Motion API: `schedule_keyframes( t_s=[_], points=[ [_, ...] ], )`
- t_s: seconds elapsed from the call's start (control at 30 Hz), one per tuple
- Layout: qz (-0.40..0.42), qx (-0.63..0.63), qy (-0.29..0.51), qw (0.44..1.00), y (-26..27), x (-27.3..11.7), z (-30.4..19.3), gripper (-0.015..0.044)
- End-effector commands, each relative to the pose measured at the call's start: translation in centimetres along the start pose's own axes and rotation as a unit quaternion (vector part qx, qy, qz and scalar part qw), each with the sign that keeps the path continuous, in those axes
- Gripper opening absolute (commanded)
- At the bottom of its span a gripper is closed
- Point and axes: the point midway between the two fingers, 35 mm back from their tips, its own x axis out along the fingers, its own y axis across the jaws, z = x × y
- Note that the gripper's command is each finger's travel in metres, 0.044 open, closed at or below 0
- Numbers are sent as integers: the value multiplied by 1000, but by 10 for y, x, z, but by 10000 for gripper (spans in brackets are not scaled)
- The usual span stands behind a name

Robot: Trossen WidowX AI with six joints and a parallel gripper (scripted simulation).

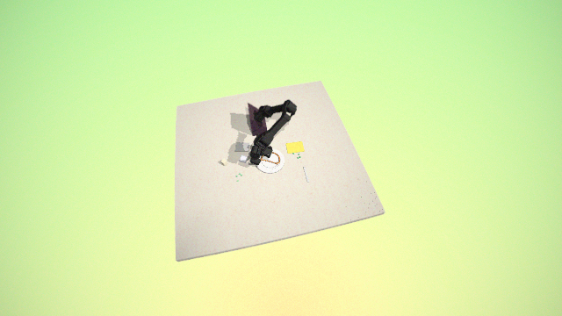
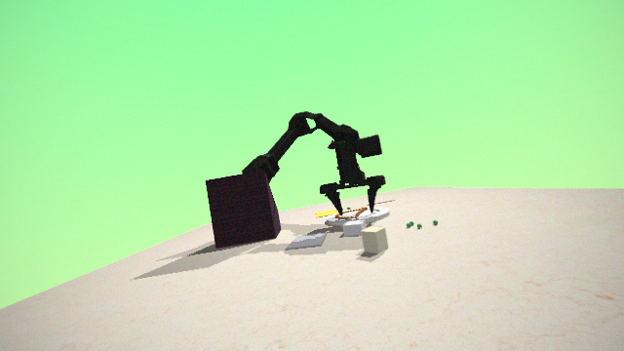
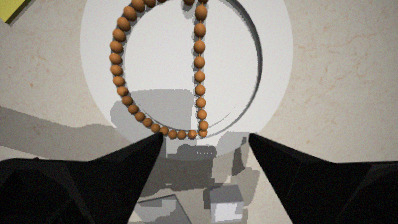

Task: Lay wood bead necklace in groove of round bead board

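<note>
The white round bead board (image 1: 265, 170) (image 2: 383, 214) (image 3: 277, 65) has a ring groove. The brown wood bead necklace (image 1: 279, 159) (image 2: 360, 214) (image 3: 116, 58) lies on it. In the wrist view, its left side and lower left follow the ring groove. Its other side runs as a nearly straight line across the middle of the board, and the groove's right side shows no beads. The upper end is cut off by the frame. My gripper (image 2: 357, 214) (image 3: 206, 136) is wide open and empty, with its tips low at the board's near edge, on either side of the necklace's lower end.
A dark box (image 2: 241, 210) stands by the arm's base. Near the board are a white block (image 2: 353, 228) (image 3: 226, 204), a grey flat plate (image 2: 306, 241), a beige block (image 1: 223, 162) (image 2: 374, 240), a yellow sheet (image 1: 295, 147) (image 3: 11, 7), a thin rod (image 1: 306, 175) and several green beads (image 1: 239, 175) (image 2: 419, 226).
</note>
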Motion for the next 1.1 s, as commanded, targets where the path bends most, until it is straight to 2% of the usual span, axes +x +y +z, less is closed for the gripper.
schedule_keyframes(
  t_s=[0.0,0.2,0.37,1.07],
  points=[
    [0,-4,1,1000,0,-1,0,414],
    [-1,-39,2,999,2,-31,10,256],
    [0,-40,2,999,2,-28,11,125],
    [-1,-40,1,999,2,-2,11,120]
  ],
)
